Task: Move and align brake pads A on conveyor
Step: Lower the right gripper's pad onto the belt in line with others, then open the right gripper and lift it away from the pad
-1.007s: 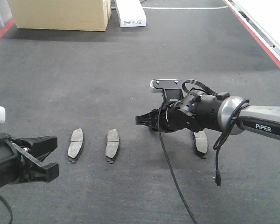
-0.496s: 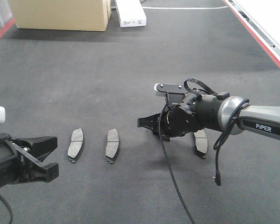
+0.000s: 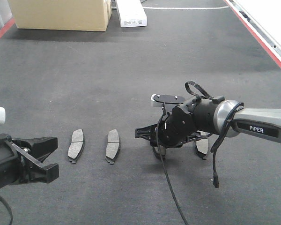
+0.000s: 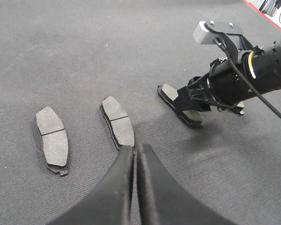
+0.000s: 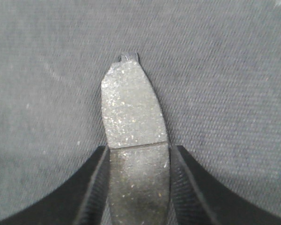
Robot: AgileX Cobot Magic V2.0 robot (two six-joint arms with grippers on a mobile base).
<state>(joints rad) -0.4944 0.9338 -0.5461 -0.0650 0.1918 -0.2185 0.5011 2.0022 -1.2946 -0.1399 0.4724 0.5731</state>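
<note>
The right gripper [image 5: 136, 187] is reaching low over the conveyor [image 3: 107, 84]; its fingers [image 5: 96, 187] are pressing against both long edges of the third brake pad [image 5: 135, 140], grasping it; in the left wrist view this pad [image 4: 171, 96] is sitting on the belt, or just above it; which, I cannot tell. Two more brake pads are lying flat on the conveyor to the left, side by side and apart: the first pad [image 3: 76, 145] and the second pad [image 3: 112, 146]; the fourth pad [image 3: 202, 146] is showing partly behind the right arm [image 3: 253, 123]. The left gripper [image 4: 135, 187] is hovering at the near left, its fingers [image 4: 117, 187] pressed together with nothing between them, pointing toward the second pad [image 4: 118, 121]. A cardboard box [image 3: 61, 14] and a white box [image 3: 130, 13] are standing at the far end.
</note>
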